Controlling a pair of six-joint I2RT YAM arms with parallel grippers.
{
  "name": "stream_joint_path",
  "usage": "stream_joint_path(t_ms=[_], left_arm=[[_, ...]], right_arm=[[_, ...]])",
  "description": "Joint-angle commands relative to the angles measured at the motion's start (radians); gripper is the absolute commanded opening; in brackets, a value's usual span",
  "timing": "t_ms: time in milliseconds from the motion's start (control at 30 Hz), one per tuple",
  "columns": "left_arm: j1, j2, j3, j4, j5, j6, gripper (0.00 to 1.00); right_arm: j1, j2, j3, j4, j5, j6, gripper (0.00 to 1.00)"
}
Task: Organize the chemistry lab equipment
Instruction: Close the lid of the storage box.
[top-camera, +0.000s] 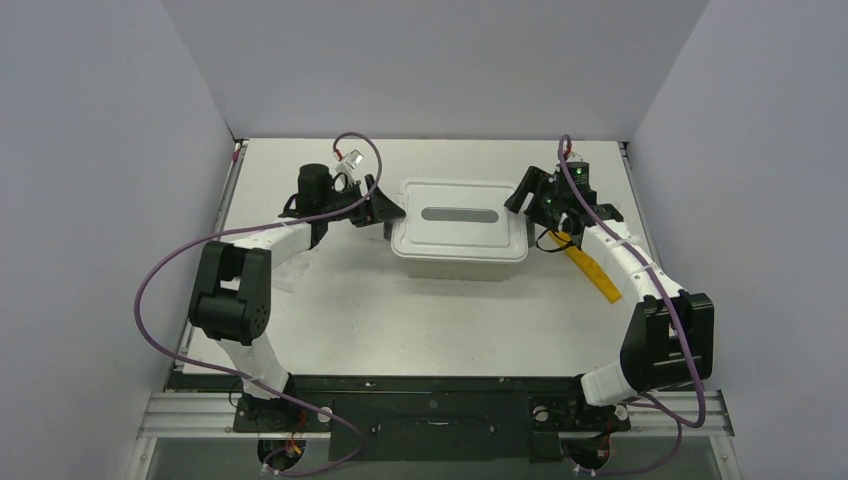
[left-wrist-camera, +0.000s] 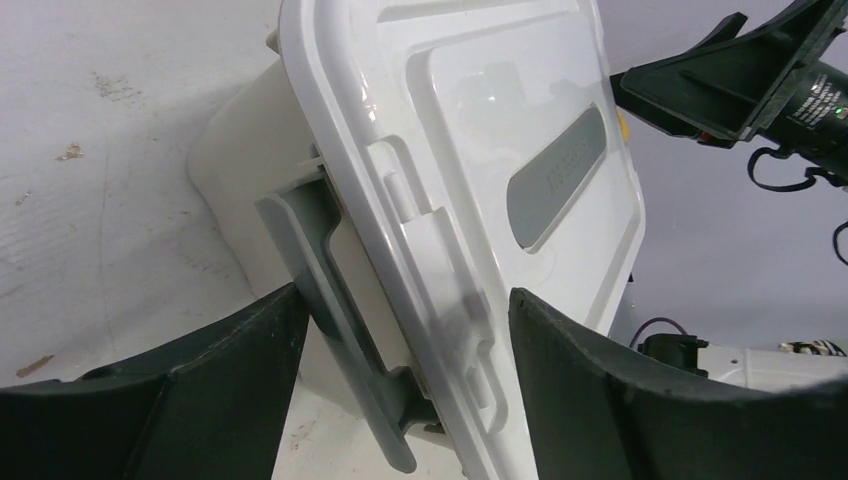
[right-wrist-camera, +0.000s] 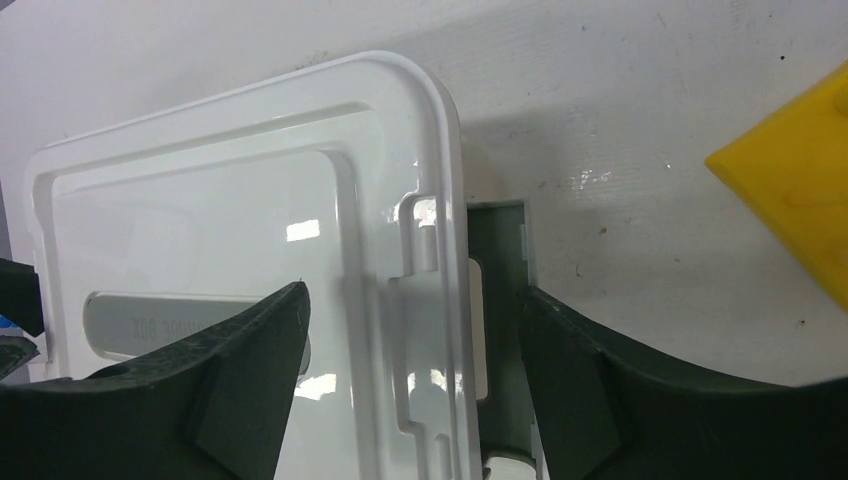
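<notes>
Glassware, tubes and tools are nowhere in view; whether they lie inside the large beige plastic tub (top-camera: 455, 268) under its white snap-on lid (top-camera: 420, 232) cannot be told. Its grey end latches (left-wrist-camera: 330, 300) sit between the parted jaws of the left gripper (left-wrist-camera: 405, 310) and right gripper (right-wrist-camera: 410, 310). Best to close squarely on both clips, then press them inward together so the tub does not slide.

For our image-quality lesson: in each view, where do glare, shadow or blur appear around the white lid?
Top external: even light, no glare on the white lid. Left wrist: faint reflections; the left tool looks dark, soft-edged. Right wrist: bright glints on the lid, shadow on the table beside it.
</notes>
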Motion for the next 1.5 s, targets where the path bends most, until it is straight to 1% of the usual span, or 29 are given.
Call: stream_joint_path(t_ms=[0, 100, 133, 233, 300, 400, 533, 733, 867, 933, 1067, 1167, 1200, 1233, 1267, 1300, 1333, 1400, 1467], left_arm=[[-0.033, -0.074, 0.02, 0.011, -0.055, 0.086, 0.68], [-0.048, -0.084, 0.031, -0.033, -0.077, 0.124, 0.64], [-0.053, -0.086, 0.036, -0.035, -0.084, 0.129, 0.6], [-0.063, -0.09, 0.06, -0.07, -0.092, 0.155, 0.56], [-0.069, -0.095, 0.078, -0.097, -0.094, 0.172, 0.58], [-0.072, -0.107, 0.095, -0.125, -0.09, 0.186, 0.63], [-0.08, -0.108, 0.095, -0.14, -0.087, 0.201, 0.66], [-0.12, -0.096, 0.128, -0.187, -0.123, 0.25, 0.66], [-0.149, -0.085, 0.163, -0.244, -0.188, 0.324, 0.65], [-0.159, -0.083, 0.179, -0.292, -0.245, 0.369, 0.64], [-0.173, -0.079, 0.188, -0.316, -0.289, 0.401, 0.59], [-0.176, -0.079, 0.189, -0.325, -0.302, 0.411, 0.52], [-0.177, -0.079, 0.191, -0.329, -0.311, 0.422, 0.46], [-0.177, -0.08, 0.192, -0.338, -0.319, 0.428, 0.42], [-0.177, -0.08, 0.195, -0.344, -0.338, 0.438, 0.35], [-0.178, -0.081, 0.198, -0.359, -0.36, 0.45, 0.32], [-0.181, -0.084, 0.203, -0.367, -0.373, 0.457, 0.23], [-0.185, -0.096, 0.203, -0.385, -0.402, 0.474, 0.17], [-0.186, -0.11, 0.2, -0.397, -0.416, 0.484, 0.16]], right_arm=[[0.01, 0.018, -0.017, 0.034, -0.014, -0.01, 0.71], [0.016, 0.018, -0.017, 0.035, -0.013, -0.013, 0.71], [0.016, 0.018, -0.016, 0.035, -0.012, -0.015, 0.71], [0.02, 0.02, -0.015, 0.035, -0.012, -0.018, 0.71], [0.023, 0.022, -0.014, 0.035, -0.012, -0.022, 0.71], [0.028, 0.029, -0.01, 0.033, -0.01, -0.029, 0.7], [0.037, 0.042, -0.006, 0.035, -0.009, -0.031, 0.7], [0.076, 0.061, 0.014, 0.028, 0.0, -0.037, 0.68], [0.106, 0.07, 0.029, 0.019, 0.012, -0.043, 0.67], [0.118, 0.072, 0.031, 0.02, 0.017, -0.046, 0.66], [0.136, 0.077, 0.026, 0.016, 0.025, -0.051, 0.65], [0.143, 0.074, 0.022, 0.014, 0.025, -0.054, 0.64], [0.143, 0.072, 0.022, 0.014, 0.025, -0.056, 0.64], [0.145, 0.072, 0.023, 0.01, 0.025, -0.058, 0.64], [0.145, 0.07, 0.028, 0.009, 0.023, -0.06, 0.64], [0.145, 0.07, 0.031, 0.004, 0.023, -0.061, 0.64], [0.146, 0.07, 0.039, -0.002, 0.022, -0.062, 0.65], [0.148, 0.07, 0.059, -0.013, 0.023, -0.066, 0.66], [0.151, 0.066, 0.085, -0.026, 0.028, -0.073, 0.69]])
